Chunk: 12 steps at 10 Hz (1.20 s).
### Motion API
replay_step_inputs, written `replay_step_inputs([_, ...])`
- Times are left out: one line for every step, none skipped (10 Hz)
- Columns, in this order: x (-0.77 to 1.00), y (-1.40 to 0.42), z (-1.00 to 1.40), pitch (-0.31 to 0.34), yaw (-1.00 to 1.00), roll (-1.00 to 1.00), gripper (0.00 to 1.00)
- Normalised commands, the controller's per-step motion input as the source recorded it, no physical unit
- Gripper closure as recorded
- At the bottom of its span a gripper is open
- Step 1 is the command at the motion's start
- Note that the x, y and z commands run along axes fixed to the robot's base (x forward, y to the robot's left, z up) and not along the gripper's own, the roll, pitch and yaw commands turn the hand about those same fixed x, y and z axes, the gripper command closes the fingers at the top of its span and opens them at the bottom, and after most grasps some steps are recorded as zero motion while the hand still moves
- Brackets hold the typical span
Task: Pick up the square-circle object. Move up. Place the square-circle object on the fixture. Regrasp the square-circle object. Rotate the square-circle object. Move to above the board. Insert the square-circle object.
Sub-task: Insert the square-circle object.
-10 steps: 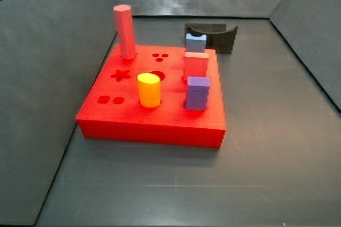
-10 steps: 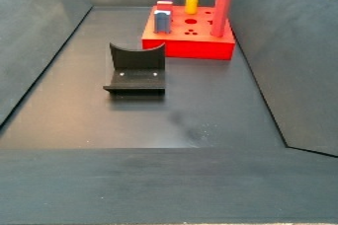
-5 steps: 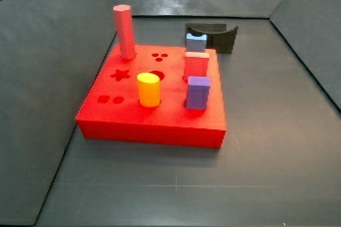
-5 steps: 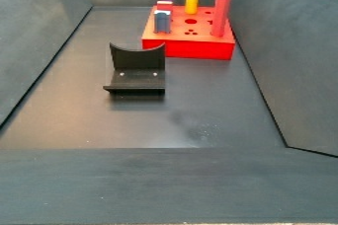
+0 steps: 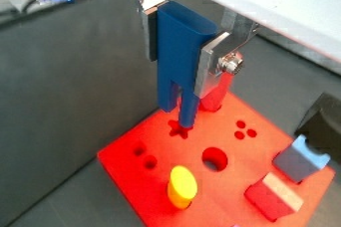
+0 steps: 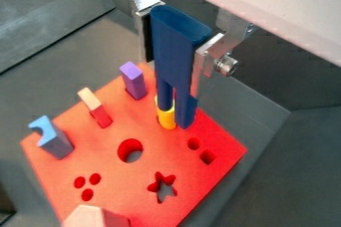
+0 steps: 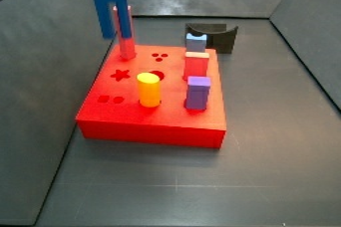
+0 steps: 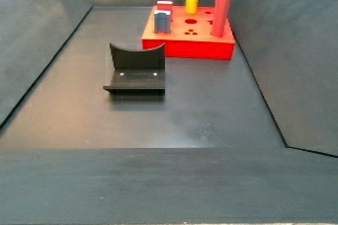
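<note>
The gripper [image 5: 184, 47] is clamped on the square-circle object [image 5: 176, 72], which hangs upright between the silver finger plates in both wrist views, its lower end pointing down toward the board [image 5: 154, 166]. In a side view the square-circle object [image 7: 104, 2] appears at the upper left of the frame, above the far left corner of the board [image 7: 134, 121] and close to the tall red peg [image 7: 123, 32]; the gripper body itself is out of that frame. In the remaining side view the gripper is not visible and only a small part of the held piece shows at the top edge, above the board; the board [image 8: 199, 43] and the fixture [image 8: 134, 69] show, close together on the dark floor [image 8: 185, 120]. The fixture is unoccupied there. Judged from this, the step in hand is the move to above the board, with insertion remaining. In a wrist view the lower end of the piece lies over the region of the star cut-out [image 5: 177, 126], with the round hole [image 5: 213, 156] nearby and the yellow cylinder [image 5: 180, 186] closer to the camera; which cut-out matches the piece cannot be determined from these frames. The next move calls for lateral alignment of the lower end over the matching cut-out, correction of any rotation about the vertical axis, then a straight, slow descent. The tall red peg stands close to the path and should be cleared. No brand, label or legible writing appears on any item in view.
</note>
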Motion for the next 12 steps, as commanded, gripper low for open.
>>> replay_step_inputs([-0.10,-0.08,-0.62,-0.309,0.00,-0.07,1.00])
replay_step_inputs([-0.21,-0.15,-0.67,-0.244,0.00,0.01,1.00])
replay_step_inputs([-0.16,-0.19,-0.72,-0.133,0.00,0.05,1.00])
replay_step_inputs([-0.11,-0.22,-0.62,-0.033,0.00,0.11,1.00])
replay_step_inputs([-0.04,-0.16,-0.39,0.023,0.03,0.18,1.00])
replay_step_inputs([0.00,-0.14,-0.52,0.051,0.00,0.22,1.00])
replay_step_inputs([0.17,-0.13,-0.57,0.100,0.00,0.25,1.00])
replay_step_inputs([0.36,-0.15,-0.63,0.103,0.00,0.23,1.00])
replay_step_inputs([0.41,-0.14,-0.65,0.076,-0.02,0.20,1.00])
replay_step_inputs([0.15,-0.02,-0.41,0.096,0.00,0.26,1.00])
replay_step_inputs([-0.01,0.00,-0.31,0.004,0.06,0.24,1.00])
replay_step_inputs([-0.11,0.00,-0.29,0.000,0.06,0.18,1.00])
